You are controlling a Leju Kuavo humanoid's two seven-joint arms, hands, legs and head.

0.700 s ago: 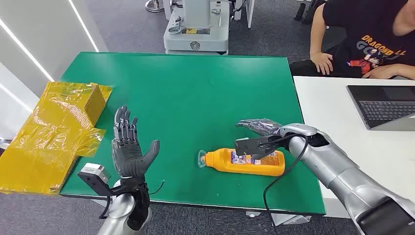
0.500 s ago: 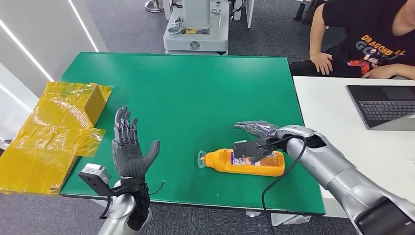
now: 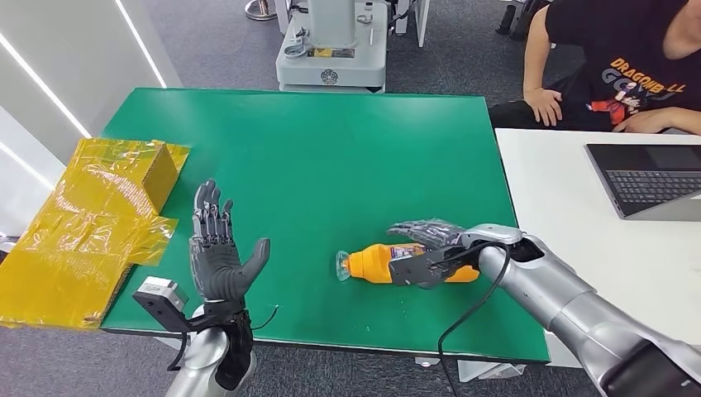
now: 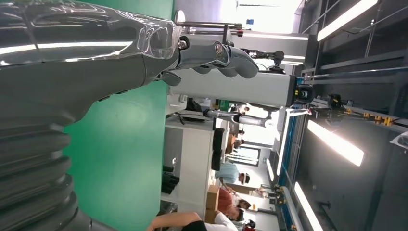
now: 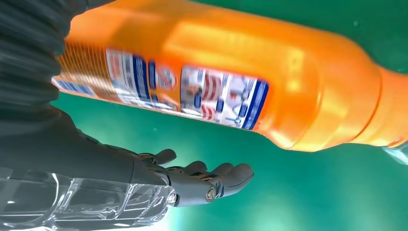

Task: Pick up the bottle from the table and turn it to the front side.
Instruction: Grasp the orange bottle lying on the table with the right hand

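Lying sideways on green table (image 3: pixel 331 149), bottle (image 3: pixel 370 263) between right hand's (image 3: pixel 426 252) spread fingers (image 5: pixel 211 180).

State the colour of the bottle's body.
Orange, with a white and blue label; the bottle shows best in the right wrist view.

I see bare green table (image 3: pixel 331 149) ahead of the bottle (image 3: pixel 372 263) — open passage. Yellow wrapped boxes (image 3: pixel 99 207) crowd my left edge — left hand (image 3: pixel 216 252) stands upright beside them.
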